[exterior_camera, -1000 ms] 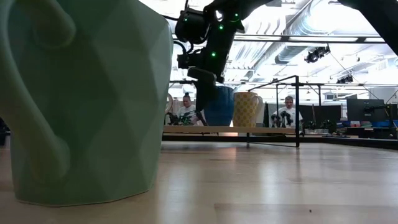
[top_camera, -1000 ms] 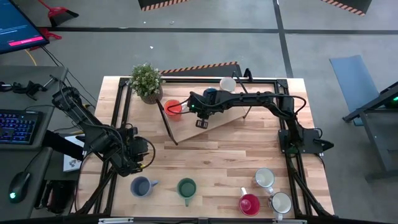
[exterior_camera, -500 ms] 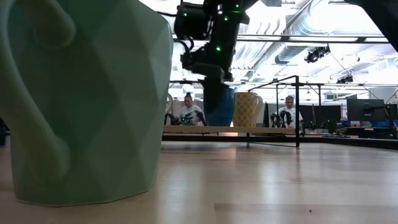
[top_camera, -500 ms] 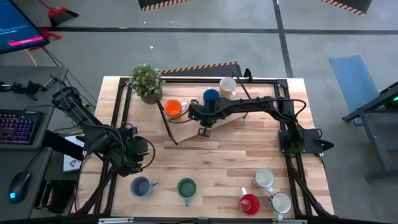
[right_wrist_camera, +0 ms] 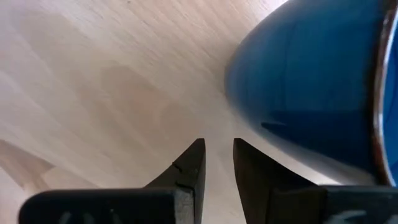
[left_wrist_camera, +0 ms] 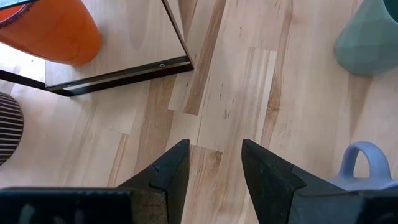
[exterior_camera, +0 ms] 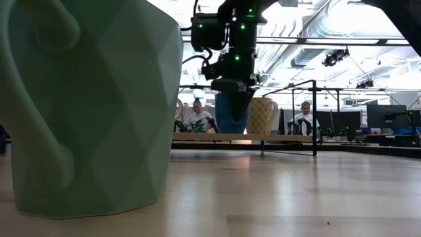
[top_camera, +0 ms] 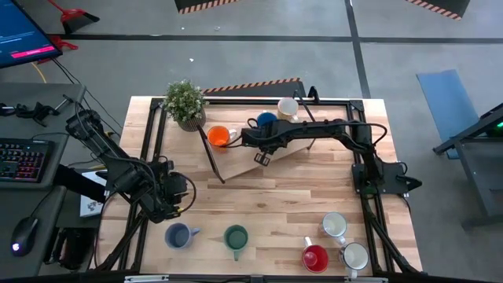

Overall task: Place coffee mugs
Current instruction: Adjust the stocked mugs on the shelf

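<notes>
On a raised wooden board (top_camera: 236,157) at the table's far middle stand an orange mug (top_camera: 218,137), a bright blue mug (top_camera: 266,121) and a cream mug (top_camera: 288,108). My right gripper (top_camera: 262,159) hangs over the board just near of the blue mug (right_wrist_camera: 311,81), pointing down, its fingers slightly apart with nothing between them. My left gripper (top_camera: 187,203) waits open at the near left. A grey-blue mug (top_camera: 179,236), a green mug (top_camera: 236,237), a red mug (top_camera: 314,258) and two white mugs (top_camera: 334,226) (top_camera: 355,255) stand upright along the near edge.
A potted plant (top_camera: 185,102) stands at the far left, beside the board. The board's dark frame edge (left_wrist_camera: 118,68) runs between my left gripper and the orange mug (left_wrist_camera: 56,28). Bare wood lies in the table's middle.
My right gripper has moved a little toward the table's right side, rolling about its own axis as it went. The blue mug has stayed upright on the board. The gap between the fingers is unchanged.
</notes>
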Robot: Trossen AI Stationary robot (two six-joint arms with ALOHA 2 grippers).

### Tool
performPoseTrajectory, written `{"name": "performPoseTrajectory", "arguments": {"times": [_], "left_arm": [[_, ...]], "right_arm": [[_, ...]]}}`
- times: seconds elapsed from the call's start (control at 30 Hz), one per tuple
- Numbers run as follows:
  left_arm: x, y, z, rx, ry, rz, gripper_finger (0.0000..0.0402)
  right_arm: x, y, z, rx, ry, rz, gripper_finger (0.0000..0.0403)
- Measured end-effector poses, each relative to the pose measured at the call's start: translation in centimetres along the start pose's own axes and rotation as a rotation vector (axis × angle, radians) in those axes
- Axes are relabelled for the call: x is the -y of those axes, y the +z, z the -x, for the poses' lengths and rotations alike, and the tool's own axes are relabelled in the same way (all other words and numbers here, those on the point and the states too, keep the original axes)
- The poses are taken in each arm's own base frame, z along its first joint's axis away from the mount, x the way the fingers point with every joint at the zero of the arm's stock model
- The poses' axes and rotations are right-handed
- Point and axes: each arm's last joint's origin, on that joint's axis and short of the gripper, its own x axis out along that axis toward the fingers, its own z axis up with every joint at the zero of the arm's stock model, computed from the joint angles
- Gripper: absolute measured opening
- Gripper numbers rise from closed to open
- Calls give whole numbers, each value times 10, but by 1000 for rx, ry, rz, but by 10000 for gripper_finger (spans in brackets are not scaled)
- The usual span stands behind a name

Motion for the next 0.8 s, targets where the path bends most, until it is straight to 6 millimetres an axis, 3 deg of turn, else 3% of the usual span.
{"name": "performPoseTrajectory", "arguments": {"times": [0.8], "left_arm": [[0,0,0,0,0,9,133]], "right_arm": [[7,7,-9,37,22,-12,62]]}}
